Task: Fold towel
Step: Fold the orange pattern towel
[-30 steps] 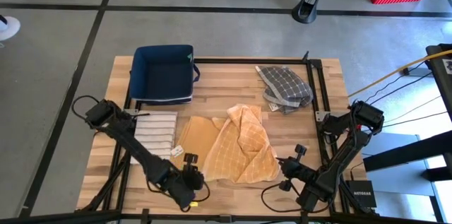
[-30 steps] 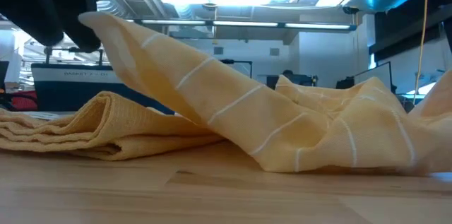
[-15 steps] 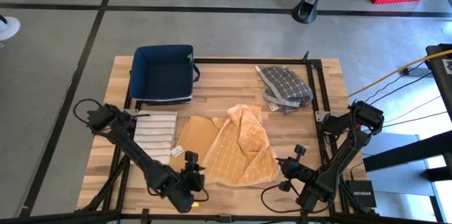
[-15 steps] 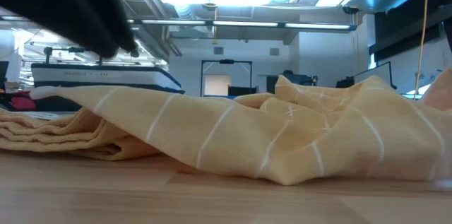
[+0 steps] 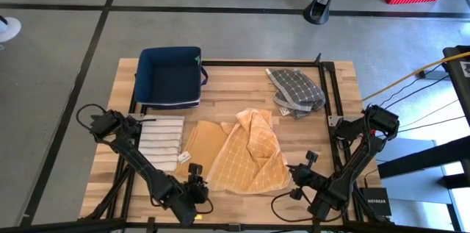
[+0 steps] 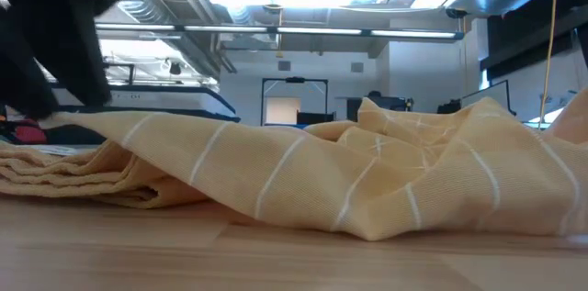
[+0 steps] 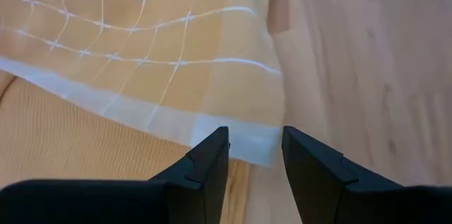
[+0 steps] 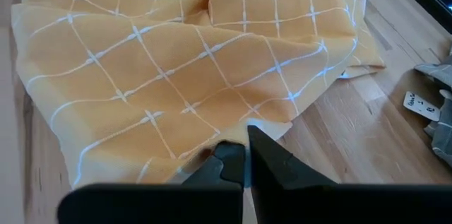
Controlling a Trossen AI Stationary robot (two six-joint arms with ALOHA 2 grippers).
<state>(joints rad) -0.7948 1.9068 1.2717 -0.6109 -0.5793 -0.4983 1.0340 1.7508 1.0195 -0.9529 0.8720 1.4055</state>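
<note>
- High view: The yellow checked cloth towel (image 5: 250,156) lies rumpled at the centre of the light wooden table (image 5: 338,115), partly over a plain yellow folded cloth (image 5: 200,137). A dark blue fabric basket (image 5: 170,76) sits at the upper left of the table, a grey checked cloth (image 5: 295,90) at the upper right, and a white striped folded towel (image 5: 161,139) at the left. The left gripper (image 5: 195,187) is at the lower left, beside the towel's near corner. The right gripper (image 5: 296,176) is at the lower right, at the towel's edge.
- Low view: The towel (image 6: 367,181) spreads across the frame, rumpled on the tabletop. A dark arm part (image 6: 50,43) fills the upper left.
- Left wrist view: The left gripper (image 7: 254,155) is released; its fingers (image 7: 208,160) are apart above the towel's white hem (image 7: 176,121), holding nothing.
- Right wrist view: The right gripper (image 8: 246,159) is clenched, its fingertips together at the towel's edge (image 8: 233,128). Whether cloth is pinched cannot be told.
</note>
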